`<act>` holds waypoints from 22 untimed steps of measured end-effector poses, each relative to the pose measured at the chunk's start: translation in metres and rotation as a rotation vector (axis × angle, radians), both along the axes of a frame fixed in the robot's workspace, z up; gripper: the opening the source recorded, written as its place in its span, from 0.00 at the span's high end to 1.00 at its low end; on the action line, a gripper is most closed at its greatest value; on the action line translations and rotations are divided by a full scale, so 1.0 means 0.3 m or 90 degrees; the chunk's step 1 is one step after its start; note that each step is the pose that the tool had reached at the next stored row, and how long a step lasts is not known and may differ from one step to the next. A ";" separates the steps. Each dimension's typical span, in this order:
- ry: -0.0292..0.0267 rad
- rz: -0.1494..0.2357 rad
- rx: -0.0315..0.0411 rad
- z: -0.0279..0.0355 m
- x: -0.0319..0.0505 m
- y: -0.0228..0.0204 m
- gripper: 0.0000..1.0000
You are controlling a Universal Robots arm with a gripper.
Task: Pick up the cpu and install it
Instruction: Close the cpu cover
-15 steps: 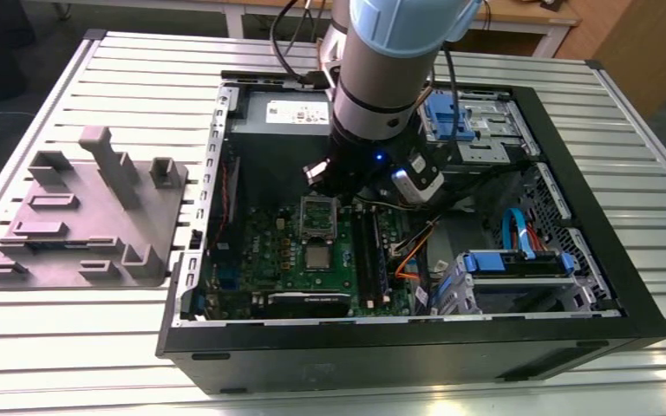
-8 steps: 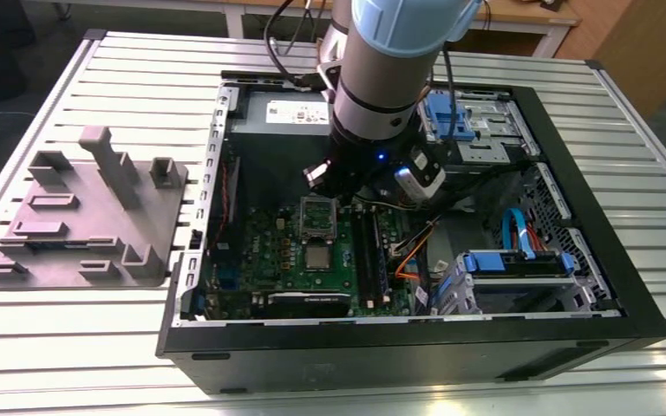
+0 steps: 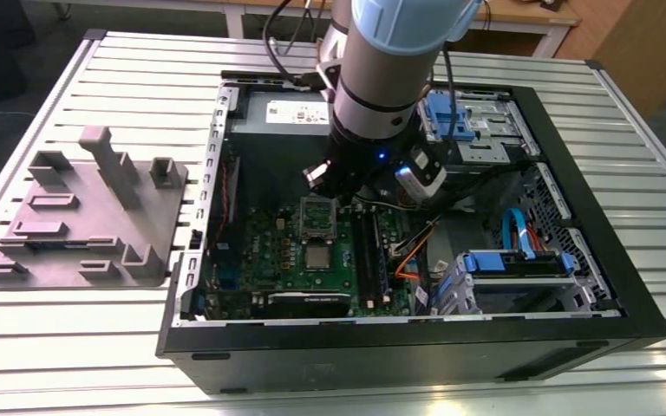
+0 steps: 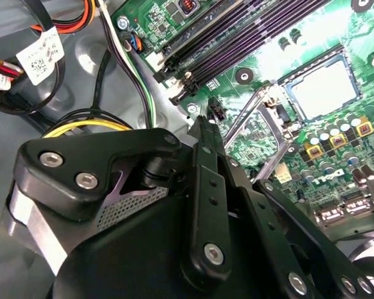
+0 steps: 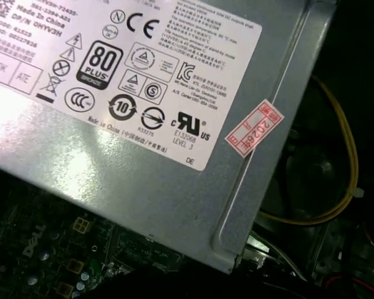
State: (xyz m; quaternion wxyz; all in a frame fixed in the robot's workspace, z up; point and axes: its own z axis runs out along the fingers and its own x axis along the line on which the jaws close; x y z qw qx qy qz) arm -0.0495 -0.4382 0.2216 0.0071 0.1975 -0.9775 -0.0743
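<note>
Silvery-grey flat square cpu [image 4: 324,87] sat in the socket [image 4: 294,99] of the green motherboard [image 4: 265,59], near and ahead of the black end effector [image 4: 210,118], whose opening I couldn't tell.

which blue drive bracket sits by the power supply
The far blue bracket, alongside the power supply; the other blue bracket sits at the opposite end.

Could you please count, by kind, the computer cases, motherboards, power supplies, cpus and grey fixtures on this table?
Case: 1
Motherboard: 1
Power supply: 1
Cpu: 1
Grey fixture: 1
Total: 5
</note>
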 end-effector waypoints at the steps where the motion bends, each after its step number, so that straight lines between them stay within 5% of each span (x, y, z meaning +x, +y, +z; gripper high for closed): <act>1: -0.0002 0.002 -0.0001 0.002 -0.001 -0.002 0.90; 11: -0.0008 0.016 0.0000 0.011 -0.003 -0.024 0.90; 22: -0.0009 0.029 0.0003 0.032 -0.002 -0.027 0.90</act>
